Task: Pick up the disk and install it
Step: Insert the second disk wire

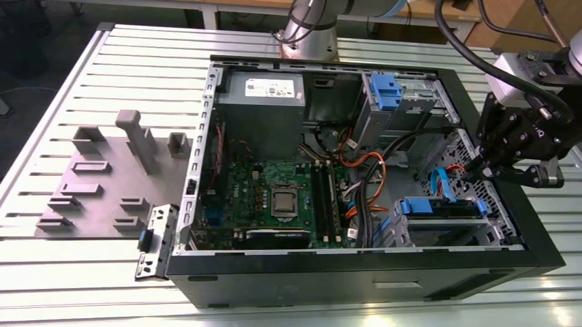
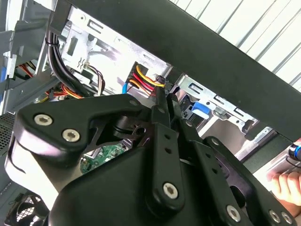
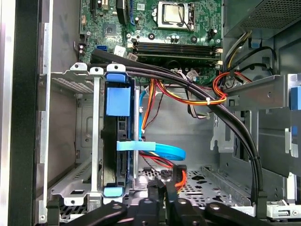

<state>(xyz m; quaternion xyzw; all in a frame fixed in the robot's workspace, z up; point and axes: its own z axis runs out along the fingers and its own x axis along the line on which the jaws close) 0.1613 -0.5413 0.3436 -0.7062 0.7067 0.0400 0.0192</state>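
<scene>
Disk [image 3: 116, 141] sits seated on edge in the metal drive cage [image 3: 75, 141] inside the open computer case [image 1: 509, 225], long axis running down into the bay. Arm's tool [image 1: 495, 174] hangs tilted over the case's right side, fingers closed together, empty.

Computer case [image 1: 364, 272] lies open on bench [image 1: 118, 272], toward exterior view's right. Fixture plate [image 1: 100, 191] on bench at exterior view's left, just beside case. Inside case: motherboard [image 1: 272, 197] at middle, power supply [image 1: 264, 88] behind it at far wall. Drive cage [image 1: 400, 102] in far corner toward exterior view's right. Disk [image 1: 441, 208] sits in bay at near corner on that side; in first wrist view disk [image 3: 117, 136] stands inside cage, cables [image 3: 188, 94] crossing beside it. Tool [image 1: 509, 174] hangs over case's edge at exterior view's right, just beside disk.
</scene>
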